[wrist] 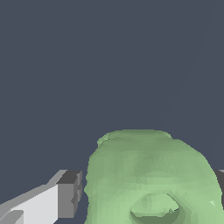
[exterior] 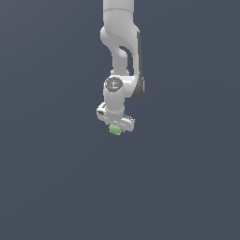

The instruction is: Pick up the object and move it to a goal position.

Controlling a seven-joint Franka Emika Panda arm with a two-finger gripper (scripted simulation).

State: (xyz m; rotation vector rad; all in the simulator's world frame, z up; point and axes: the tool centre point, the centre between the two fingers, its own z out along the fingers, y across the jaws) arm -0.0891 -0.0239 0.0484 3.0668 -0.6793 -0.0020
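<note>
Seen in the exterior view: a white arm [exterior: 121, 47] reaching down from the top edge over a plain dark grey-blue ground [exterior: 47, 187], wrist pointing downward, gripper [exterior: 116, 125] at its lower end with the crossbar slightly tilted, lower toward the exterior view's right. Directly under that crossbar, tucked against it near its middle, the object [exterior: 115, 130], a small light-green lumpy blob, much narrower than the crossbar itself (fingers not separable at this size). Closer, in the wrist view, going from the left edge: a white finger with a dark grey pad [wrist: 69, 194] standing just beside the blob's flank, a thin dark sliver showing between the two, so contact there not certain. Then the object [wrist: 148, 175] filling the lower middle, rounded on top, with a ring-shaped hollow low on its face. At the far right edge, a sliver of the second dark pad [wrist: 220, 183] against the blob's other side. Jaws narrowed to roughly the blob's width, bracketing it on both sides; whether actually clamped or only close around it, cannot tell.
</note>
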